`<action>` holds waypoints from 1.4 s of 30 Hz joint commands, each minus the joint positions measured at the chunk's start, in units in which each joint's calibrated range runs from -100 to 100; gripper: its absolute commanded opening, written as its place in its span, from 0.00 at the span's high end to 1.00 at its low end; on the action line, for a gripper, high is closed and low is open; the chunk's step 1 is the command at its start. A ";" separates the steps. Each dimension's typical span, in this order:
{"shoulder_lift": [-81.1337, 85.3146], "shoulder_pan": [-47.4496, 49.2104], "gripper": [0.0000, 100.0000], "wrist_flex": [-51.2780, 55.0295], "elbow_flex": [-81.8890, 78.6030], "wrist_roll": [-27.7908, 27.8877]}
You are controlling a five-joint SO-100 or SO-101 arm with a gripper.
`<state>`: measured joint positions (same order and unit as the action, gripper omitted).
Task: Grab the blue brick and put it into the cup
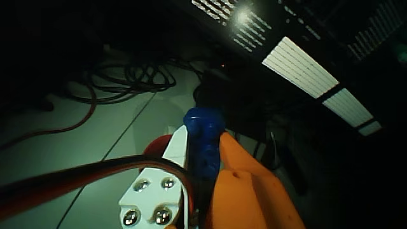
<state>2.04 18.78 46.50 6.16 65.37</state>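
In the wrist view my gripper (203,135) is shut on the blue brick (203,122), which stands upright between the white finger (177,149) and the orange finger (238,168). The brick is held above the pale table (82,146). A small red-orange curved shape (154,146) shows just behind the white finger. I cannot tell whether it is the cup. No other cup shows.
The scene is dark. Black cables (127,79) and a thin red cable (57,130) lie on the table at the left. A dark device with vent slots (251,25) and white panels (299,63) stands at the upper right. A red wire (82,175) crosses the gripper's base.
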 commanded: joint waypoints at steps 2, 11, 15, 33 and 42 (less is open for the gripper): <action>-1.44 2.34 1.00 -6.05 3.68 0.43; -2.82 3.25 1.00 -11.49 3.68 0.92; -1.61 3.57 1.00 -8.73 3.68 0.09; 1.05 3.33 0.91 -4.26 2.95 -2.79; 2.94 3.49 1.00 -2.39 2.95 -4.55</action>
<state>1.11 21.92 44.28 6.34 61.07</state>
